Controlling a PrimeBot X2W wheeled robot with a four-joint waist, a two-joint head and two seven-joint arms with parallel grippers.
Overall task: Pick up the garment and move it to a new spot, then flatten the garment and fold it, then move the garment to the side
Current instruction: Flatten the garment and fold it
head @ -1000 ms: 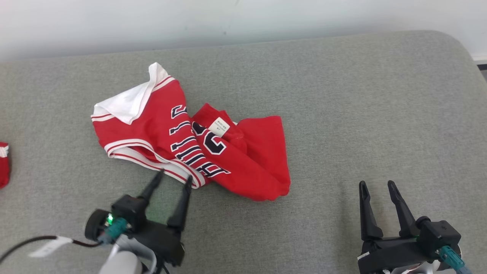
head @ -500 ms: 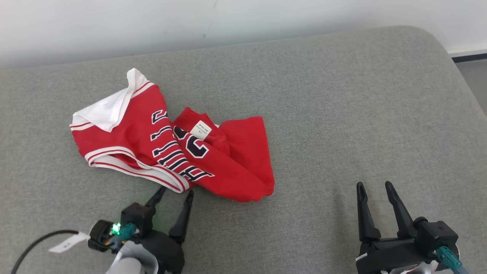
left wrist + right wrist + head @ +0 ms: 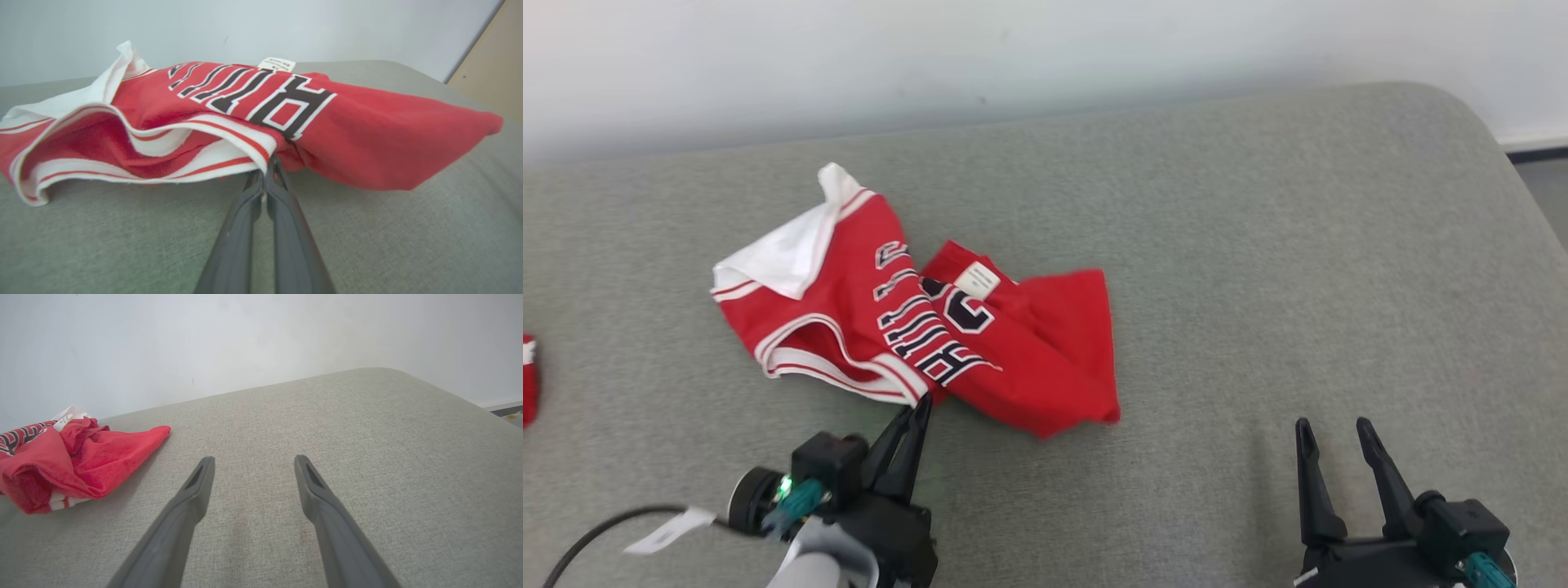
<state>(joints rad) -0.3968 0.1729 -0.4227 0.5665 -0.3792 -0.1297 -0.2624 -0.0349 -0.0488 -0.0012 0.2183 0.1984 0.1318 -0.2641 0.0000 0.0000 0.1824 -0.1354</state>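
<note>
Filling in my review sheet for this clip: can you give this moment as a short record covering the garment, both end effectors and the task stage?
garment: red jersey, crumpled, white striped trim, label facing up
surface: grey cushion
left end effector: closed at the jersey's near striped hem, seemingly pinching it
right end effector: open, empty, over bare cushion right of the jersey
other: red cloth at far left edge
stage: jersey lies on the cushion, not yet flattened or folded

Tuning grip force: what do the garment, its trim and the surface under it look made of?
Garment: red knit, matte, probably a soft jersey; it drapes and creases. Trim: white ribbed knit with red stripes. Surface: grey woven upholstery with visible weave, likely padded given the rounded corner.
</note>
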